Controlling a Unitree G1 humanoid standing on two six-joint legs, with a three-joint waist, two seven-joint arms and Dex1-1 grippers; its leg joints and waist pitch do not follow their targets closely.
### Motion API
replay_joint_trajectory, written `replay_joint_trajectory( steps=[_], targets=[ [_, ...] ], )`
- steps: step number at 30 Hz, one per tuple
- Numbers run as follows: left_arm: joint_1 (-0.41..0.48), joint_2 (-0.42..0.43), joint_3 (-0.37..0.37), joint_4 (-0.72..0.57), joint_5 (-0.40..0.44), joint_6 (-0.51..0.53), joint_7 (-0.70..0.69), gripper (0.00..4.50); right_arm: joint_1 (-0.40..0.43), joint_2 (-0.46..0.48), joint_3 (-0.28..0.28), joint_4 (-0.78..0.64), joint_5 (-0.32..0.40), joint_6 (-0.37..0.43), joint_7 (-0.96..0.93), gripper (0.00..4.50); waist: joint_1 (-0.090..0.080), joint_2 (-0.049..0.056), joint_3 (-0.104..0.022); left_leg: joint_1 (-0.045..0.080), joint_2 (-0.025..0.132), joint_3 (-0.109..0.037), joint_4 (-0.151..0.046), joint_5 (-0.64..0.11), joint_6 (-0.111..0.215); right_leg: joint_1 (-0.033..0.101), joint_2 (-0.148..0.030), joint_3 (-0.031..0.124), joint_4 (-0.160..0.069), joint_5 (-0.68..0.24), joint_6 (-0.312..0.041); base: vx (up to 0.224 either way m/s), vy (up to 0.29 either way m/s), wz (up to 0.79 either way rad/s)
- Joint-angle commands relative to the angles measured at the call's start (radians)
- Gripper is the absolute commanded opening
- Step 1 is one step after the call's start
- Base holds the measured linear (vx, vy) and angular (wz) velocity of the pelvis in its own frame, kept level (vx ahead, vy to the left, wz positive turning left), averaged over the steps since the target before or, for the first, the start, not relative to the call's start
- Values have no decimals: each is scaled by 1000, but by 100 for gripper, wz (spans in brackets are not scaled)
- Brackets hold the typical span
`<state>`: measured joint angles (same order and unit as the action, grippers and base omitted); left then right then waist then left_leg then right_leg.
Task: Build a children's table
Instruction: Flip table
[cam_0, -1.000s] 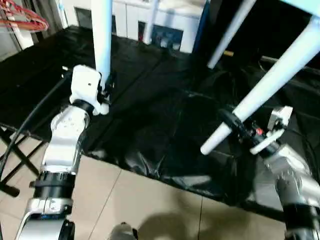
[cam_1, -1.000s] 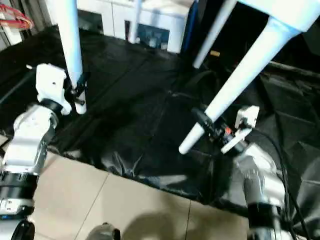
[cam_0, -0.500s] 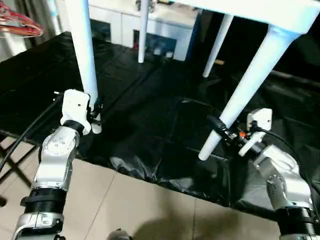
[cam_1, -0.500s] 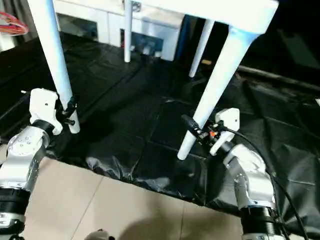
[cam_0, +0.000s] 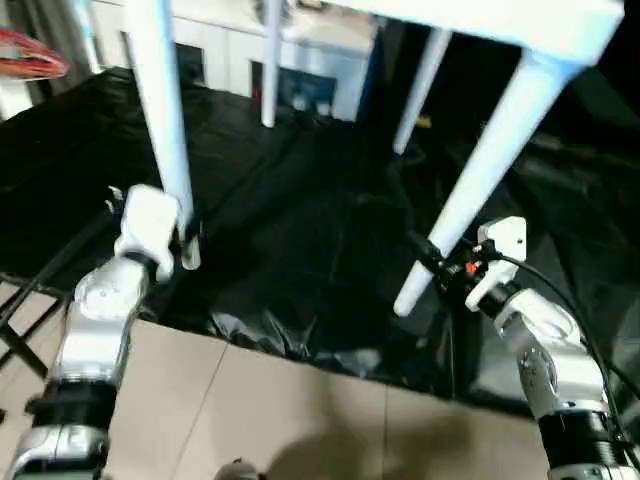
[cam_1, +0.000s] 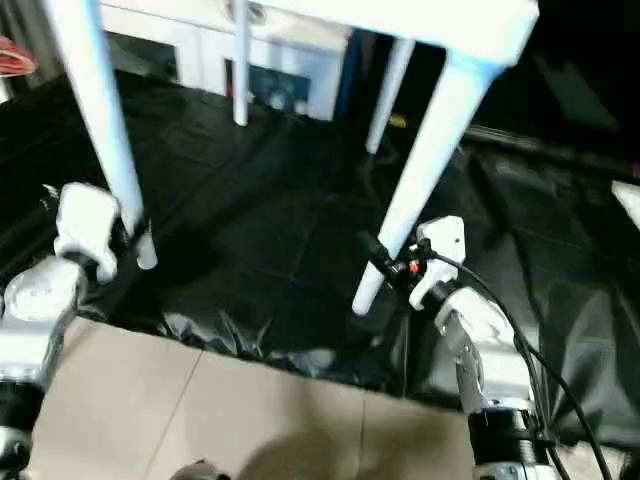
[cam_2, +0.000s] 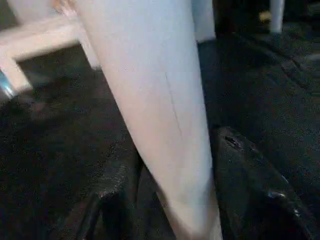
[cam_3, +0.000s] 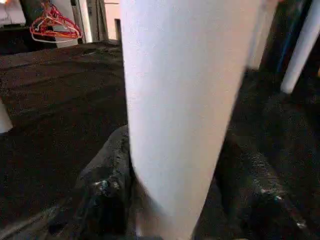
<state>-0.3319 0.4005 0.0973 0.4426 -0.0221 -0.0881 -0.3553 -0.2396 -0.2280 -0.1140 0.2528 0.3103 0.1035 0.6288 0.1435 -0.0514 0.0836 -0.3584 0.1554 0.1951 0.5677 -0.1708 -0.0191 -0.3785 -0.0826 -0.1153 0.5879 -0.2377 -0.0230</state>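
The children's table stands legs-down over the black sheet, its white top (cam_0: 520, 20) at the upper right. My left gripper (cam_0: 188, 240) is closed on the lower end of the near-left leg (cam_0: 165, 110). Also closed, my right gripper (cam_0: 435, 262) holds the near-right leg (cam_0: 480, 160) just above its foot. Two far legs (cam_0: 270, 70) (cam_0: 425, 85) reach the sheet behind.
A crinkled black sheet (cam_0: 300, 220) covers the work table under the children's table, and beige tiles show below its front edge. White cabinets (cam_0: 230, 50) stand at the back. Red hangers (cam_0: 30, 55) are at the far left, the work table's crossed black legs beside my left arm.
The table has swung from a tilt to nearly upright, its near feet coming down toward the sheet. Both grippers stayed at the lower ends of the near legs. The camera view has shifted.
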Motion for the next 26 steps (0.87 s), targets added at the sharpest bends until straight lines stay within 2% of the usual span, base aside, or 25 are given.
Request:
replay_joint_trajectory(
  steps=[1,2,3,4,5,6,7,8,9,10,11,12,14,15,16,17,18,19,20,22,24,25,26],
  targets=[
    [10,-4,14,-39,-37,0,-29,280,8,0,-26,-39,22,5,-2,274,6,-4,-42,63,60,-67,-12,-486,-45,-13,-192,86,-174,-754,-33,0,0,0],
    [29,-6,32,-62,-61,-1,-32,290,24,7,-28,-58,29,7,-4,291,15,3,-44,11,73,-72,-40,-297,-10,46,-187,74,-155,-710,-13,56,-15,-20],
    [75,-7,64,-117,-105,2,-44,314,65,21,-30,-107,50,19,-10,311,12,23,-44,10,100,-78,-78,-349,-27,36,-136,50,-134,-572,-25,56,-15,-20],
    [75,-7,64,-117,-105,2,-44,314,65,21,-30,-107,50,19,-10,311,4,29,-46,17,113,-84,-90,-421,-42,33,-118,43,-121,-494,-34,74,3,-19],
    [98,-8,76,-143,-119,2,-45,317,84,26,-31,-128,52,21,-18,314,-2,34,-43,22,120,-87,-100,-496,-61,30,-105,38,-109,-426,-43,0,0,0],
    [141,-12,95,-191,-148,6,-56,324,120,34,-35,-168,55,23,-43,327,-8,30,-38,21,121,-88,-112,-606,-97,29,-101,42,-94,-342,-65,0,0,0],
    [171,-15,104,-227,-166,10,-62,336,148,39,-37,-199,58,25,-55,330,-9,25,-35,26,113,-85,-112,-655,-115,23,-113,50,-95,-349,-85,0,0,0],
    [185,-17,106,-243,-174,12,-65,350,162,39,-38,-214,62,28,-60,330,-9,22,-27,25,108,-83,-111,-663,-114,19,-118,53,-101,-384,-86,0,0,0],
    [219,-22,108,-284,-192,21,-69,357,200,45,-43,-255,64,32,-79,330,-8,23,-25,27,102,-82,-104,-649,-104,19,-129,58,-113,-451,-80,0,0,0],
    [238,-25,109,-308,-202,27,-72,357,221,48,-46,-278,64,34,-91,330,-6,21,-27,25,102,-81,-100,-598,-88,22,-137,63,-117,-461,-74,50,4,-3],
    [243,-26,109,-315,-205,28,-73,357,226,49,-47,-284,65,35,-94,330,-5,21,-27,24,104,-80,-100,-575,-82,23,-136,66,-118,-453,-73,52,-7,1],
    [287,-38,107,-376,-234,39,-81,357,271,54,-50,-338,54,49,-122,330,-5,26,-22,26,104,-78,-101,-553,-77,18,-130,68,-115,-434,-75,52,-7,1],
    [388,-73,88,-521,-281,103,-66,357,363,59,-51,-459,32,92,-181,330,-4,35,-15,21,109,-78,-107,-556,-81,20,-123,69,-110,-392,-78,64,-4,3],
    [422,-88,78,-573,-298,140,-53,357,395,60,-49,-501,25,106,-198,330,-5,25,-17,16,111,-75,-109,-539,-81,25,-118,73,-100,-341,-88,71,0,3],
    [444,-97,69,-607,-301,163,-40,357,414,59,-48,-527,19,113,-209,330,-6,30,-13,18,105,-71,-107,-538,-71,19,-112,78,-98,-337,-88,80,2,5],
    [458,-108,60,-632,-297,176,-23,357,428,58,-45,-545,7,121,-221,330,-8,24,-12,22,98,-67,-103,-530,-56,14,-112,83,-107,-379,-77,64,-15,7],
    [466,-113,55,-645,-295,183,-14,357,435,57,-43,-554,1,125,-227,330,-9,25,-14,22,99,-68,-102,-513,-54,16,-112,87,-105,-380,-78,64,-15,7],
    [504,-143,17,-715,-242,205,46,357,467,46,-25,-593,-31,152,-248,330,-10,25,-12,15,98,-67,-102,-471,-42,21,-109,90,-105,-363,-76,0,0,0],
    [516,-153,4,-738,-222,213,66,357,477,43,-18,-607,-39,163,-256,330,-11,21,-10,6,100,-67,-104,-425,-29,28,-107,90,-102,-329,-70,56,-28,1],
    [526,-160,-15,-762,-195,230,84,357,485,42,-13,-614,-38,174,-262,330,-10,22,-11,12,96,-61,-99,-393,-12,24,-102,91,-102,-313,-66,60,-30,2],
    [543,-175,-41,-810,-163,253,105,357,498,40,-6,-620,-37,190,-279,330,-12,19,-13,9,93,-60,-96,-364,1,26,-102,92,-104,-331,-58,61,-42,4],
    [545,-179,-46,-819,-155,257,110,357,501,38,-3,-619,-40,191,-280,330,-12,15,-14,4,94,-61,-93,-318,12,30,-102,94,-100,-300,-60,60,-46,1],
    [549,-182,-55,-831,-135,258,120,357,506,35,2,-614,-45,185,-277,330,-11,13,-16,4,93,-59,-91,-296,17,29,-98,96,-98,-277,-61,0,0,0]
  ],
)
